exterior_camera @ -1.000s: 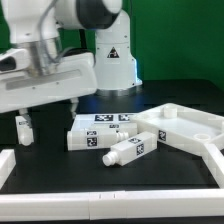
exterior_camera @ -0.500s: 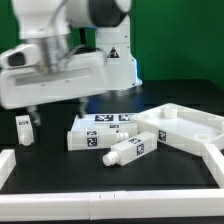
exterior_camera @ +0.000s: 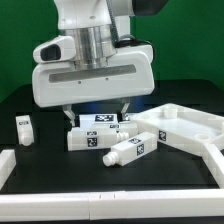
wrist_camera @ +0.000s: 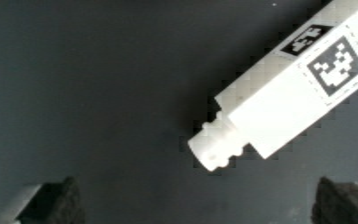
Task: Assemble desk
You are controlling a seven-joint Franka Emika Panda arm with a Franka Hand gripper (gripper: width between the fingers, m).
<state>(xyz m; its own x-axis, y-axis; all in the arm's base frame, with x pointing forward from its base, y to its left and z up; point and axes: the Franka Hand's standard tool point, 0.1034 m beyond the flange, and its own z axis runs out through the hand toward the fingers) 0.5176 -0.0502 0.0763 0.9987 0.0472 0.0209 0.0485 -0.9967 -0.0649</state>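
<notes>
the white arm [exterior_camera: 92, 60] is seen filling the middle of the exterior view, hung above the black table [exterior_camera: 50, 150]. a white rim [exterior_camera: 214, 157] is seen along the table's near edges.

the tabletop [exterior_camera: 185, 125] is found lying flat on the exterior view's right, its long axis running from the centre out toward that right edge.

just beside its inner end, what looks like a pair of legs [exterior_camera: 88, 139] is laid flat and pressed together, tags up, long axis running roughly across the view. whether it is two blocks or more cannot be told.

in front of them a slanted leg [exterior_camera: 131, 149] is laid down, its long axis running from near-left up toward far-right, narrower end toward the viewer's left.

well apart, on the exterior view's left, a small leg [exterior_camera: 23, 127] is laid flat on its own.

the gripper [exterior_camera: 97, 113] is held just above the paired blocks, jaws spread fully wide, nothing gripped.

in the wrist view one leg [wrist_camera: 274, 100] is shown on the diagonal, tags near one end, stepped at the other. the gripper [wrist_camera: 197, 200] is seen with only bare dark table between its fingertips [wrist_camera: 51, 200].
</notes>
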